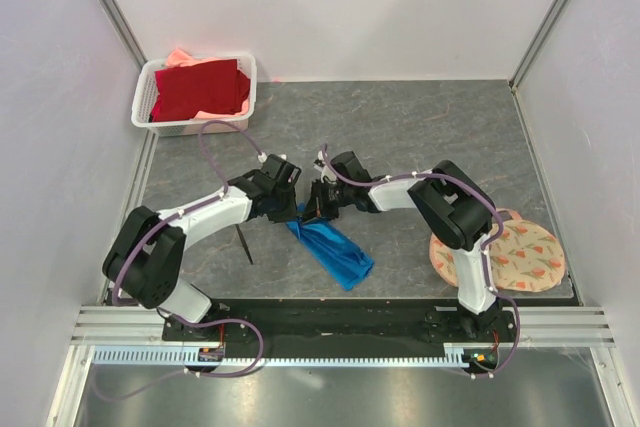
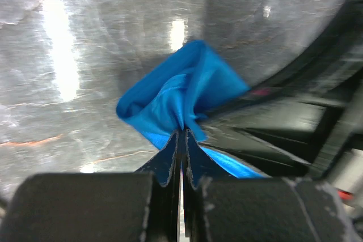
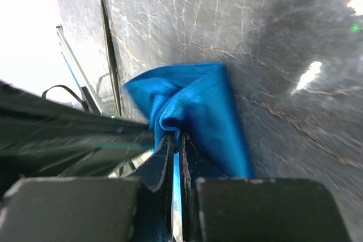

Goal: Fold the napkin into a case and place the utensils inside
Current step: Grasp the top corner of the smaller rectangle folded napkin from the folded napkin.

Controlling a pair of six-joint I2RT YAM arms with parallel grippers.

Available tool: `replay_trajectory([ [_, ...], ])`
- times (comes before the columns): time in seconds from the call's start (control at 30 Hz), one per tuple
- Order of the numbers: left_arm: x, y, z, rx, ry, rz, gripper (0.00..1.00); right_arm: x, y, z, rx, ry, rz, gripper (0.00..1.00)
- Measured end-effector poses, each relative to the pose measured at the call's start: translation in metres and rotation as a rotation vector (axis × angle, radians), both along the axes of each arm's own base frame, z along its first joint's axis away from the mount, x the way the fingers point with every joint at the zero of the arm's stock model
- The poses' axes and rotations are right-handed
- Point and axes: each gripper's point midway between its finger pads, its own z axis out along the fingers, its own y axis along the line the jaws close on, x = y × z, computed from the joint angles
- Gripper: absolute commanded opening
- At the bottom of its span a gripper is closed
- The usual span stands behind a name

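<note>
Seemingly bunched, glossy blue napkin (image 1: 335, 252).

Five things on the table (image 1: 420, 127), two grippers
One blue napkin (image 1: 335, 252), one black utensil (image 1: 244, 245), one white basket (image 1: 190, 125), one dark red cloth (image 1: 200, 89), one round floral mat (image 1: 520, 257); one left gripper (image 2: 181, 134), one right gripper (image 3: 174, 137)

I'm looking at a dark grey, marbled table (image 1: 420, 127) with the blue napkin (image 1: 335, 252) lying crumpled near the middle of its near edge. A thin black utensil (image 1: 244, 245) lies on the tabletop to the left of the napkin, apart from it. A white plastic basket (image 1: 190, 129) stands well beyond the napkin to the far left, and a round peach floral mat (image 1: 525, 257) lies well off to the napkin's right.
</note>
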Motion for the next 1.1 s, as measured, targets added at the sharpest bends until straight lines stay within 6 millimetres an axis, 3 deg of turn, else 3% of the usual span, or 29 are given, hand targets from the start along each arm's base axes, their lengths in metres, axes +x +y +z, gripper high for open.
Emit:
replay_trajectory([
  [0.2, -0.001, -0.007, 0.002, -0.073, 0.000, 0.019, 0.02, -0.006, 0.008, -0.009, 0.026, 0.016, 0.009, 0.12],
  [0.33, -0.002, -0.007, 0.002, -0.101, 0.009, 0.044, 0.02, -0.005, 0.007, -0.009, 0.029, 0.018, 0.009, 0.26],
  [0.6, -0.009, 0.000, 0.000, -0.114, 0.011, 0.062, 0.02, 0.000, -0.019, 0.003, -0.006, -0.017, -0.014, 0.37],
  [0.77, -0.011, 0.001, 0.000, -0.114, 0.011, 0.061, 0.02, 0.006, -0.026, 0.009, -0.008, -0.037, -0.023, 0.33],
  [0.93, -0.011, 0.000, 0.002, -0.119, 0.004, 0.061, 0.02, 0.004, -0.024, 0.009, -0.008, -0.036, -0.019, 0.12],
  [1.1, -0.012, -0.001, 0.003, -0.127, 0.009, 0.055, 0.02, -0.001, -0.012, 0.008, 0.007, -0.027, 0.000, 0.05],
])
